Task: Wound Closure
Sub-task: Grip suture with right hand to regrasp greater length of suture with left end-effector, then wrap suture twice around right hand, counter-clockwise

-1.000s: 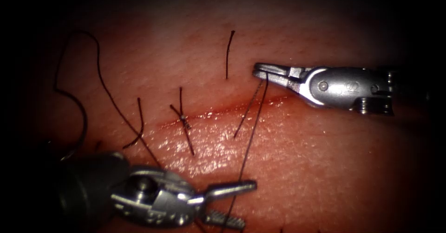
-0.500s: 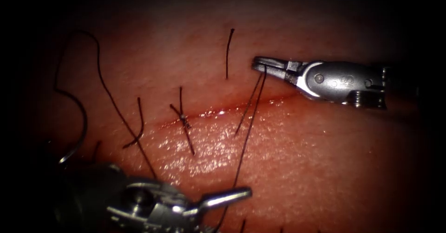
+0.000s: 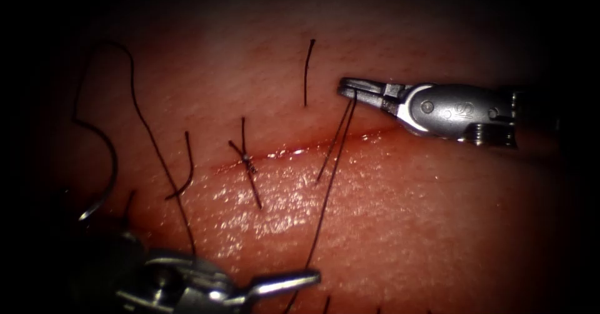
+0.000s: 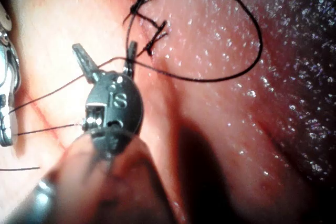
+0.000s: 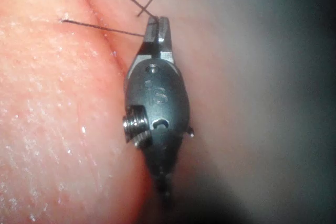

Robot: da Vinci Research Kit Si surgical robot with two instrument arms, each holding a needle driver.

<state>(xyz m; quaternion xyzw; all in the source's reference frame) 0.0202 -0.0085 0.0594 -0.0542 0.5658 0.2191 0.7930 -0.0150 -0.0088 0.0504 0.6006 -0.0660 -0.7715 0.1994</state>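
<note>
The tissue [image 3: 387, 226] has a cut [image 3: 312, 146] running across it, wet with red fluid. My right tool [image 3: 342, 89] sits above the cut's right part, jaws shut on the thread [image 3: 331, 170]. Two strands drop from it: a short one enters the tissue just below the cut, and a long one runs down to my left tool [image 3: 309, 298]. That tool's jaws stand open at the lower edge, gripping nothing. In the left wrist view, thread [image 4: 63, 87] passes by the open left tool [image 4: 105, 51]. The needle [image 3: 100, 201] lies free on the tissue at far left. The right wrist view shows the right tool [image 5: 158, 24] clamped on thread.
A knotted stitch [image 3: 248, 159] crosses the cut's left part. Cut thread ends [image 3: 306, 73] stand on the tissue above it and to its left. A long slack loop of thread [image 3: 134, 95] trails from the needle across the left side.
My left tool has slid down and to the left, its lower jaw leaving the picture. The right tool lifted slightly, still holding the thread.
</note>
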